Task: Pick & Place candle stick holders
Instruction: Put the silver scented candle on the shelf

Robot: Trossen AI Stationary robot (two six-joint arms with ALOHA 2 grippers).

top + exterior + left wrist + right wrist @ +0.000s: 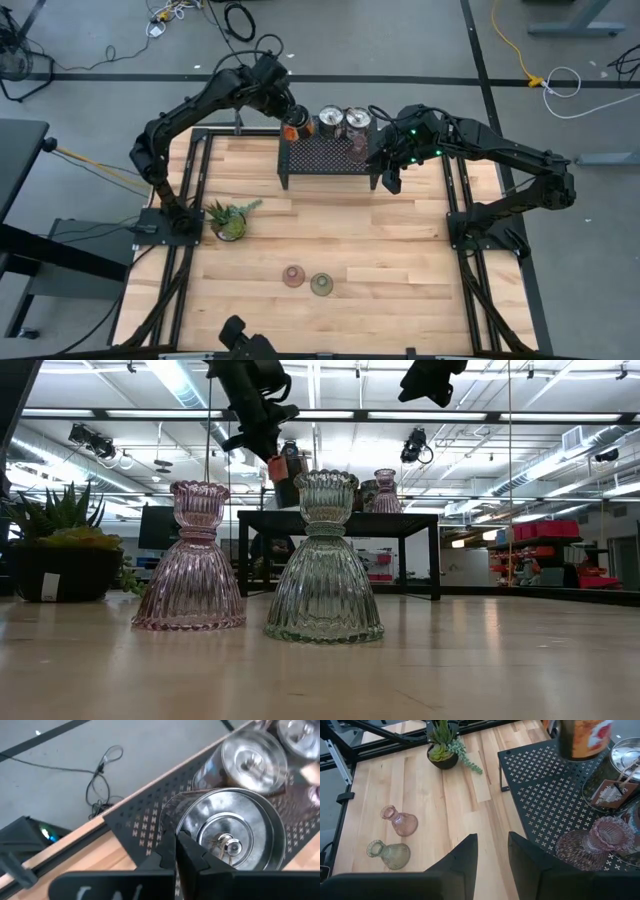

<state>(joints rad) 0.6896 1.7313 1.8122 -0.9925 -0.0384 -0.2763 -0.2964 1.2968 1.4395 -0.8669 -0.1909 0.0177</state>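
Observation:
My left gripper (pixel 291 118) is over the far left corner of the black mesh stand (pixel 325 160) and is shut on a shiny silver tin holder with an orange-red mark (pixel 296 127). Two more silver tins (pixel 330 122) (pixel 357 120) and a pinkish glass holder (pixel 600 840) stand on the stand's top. A pinkish glass holder (pixel 193 560) and an olive one (pixel 325 560) stand upright on their wide bases near the table's front. My right gripper (pixel 492 865) is open and empty, above the table by the stand's right end. My left gripper pinches the tin's wall at its rim (pixel 172 827), one finger inside the hollow (pixel 194 857) and one outside (pixel 165 857). The fingers come from above, pointing down. The tin is upright over the stand's far left corner (pixel 583 739); whether its bottom touches the mesh, I cannot tell.
A small spiky green potted plant (pixel 230 218) stands at the table's left. The wooden table (pixel 400 250) shows bare boards between the stand and the two glass holders. Black frame rails (pixel 190 250) run along both sides.

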